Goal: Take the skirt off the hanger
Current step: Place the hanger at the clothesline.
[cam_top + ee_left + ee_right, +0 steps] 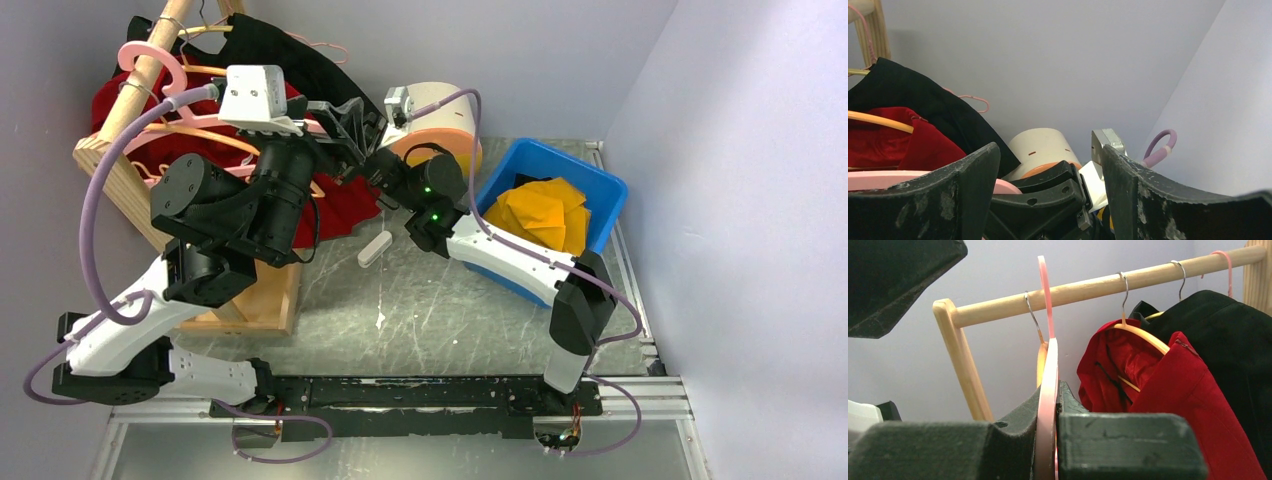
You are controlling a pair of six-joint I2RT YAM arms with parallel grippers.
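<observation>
**A:** From above, where is the skirt?

**B:** It's at the pale wooden clothes rack on the far left of the bench. The red velvety garment, which I take for the skirt, drapes from the round wooden rail beside a black garment. The left arm and right arm both reach in and meet just in front of the red cloth. A blue plastic bin with orange cloth in it stands to the right, probably for finished clothes.

**A:** And the left wrist view?

**B:** The left gripper stands wide and holds nothing, with the right arm's tip between its jaws. A pale pink plastic hanger runs in low on the left. I judge it is waiting to take hold while the other arm steadies things.

**A:** The right wrist view?

**B:** The right gripper is clamped on the pink hanger's edge, and the hanger's hook is over the rail. The red garment hangs on a tan wooden hanger just beside it, clear of the pinch. The clamp likely stops the hanger swinging. Whether anything is clipped below the pink hanger is hidden.
</observation>
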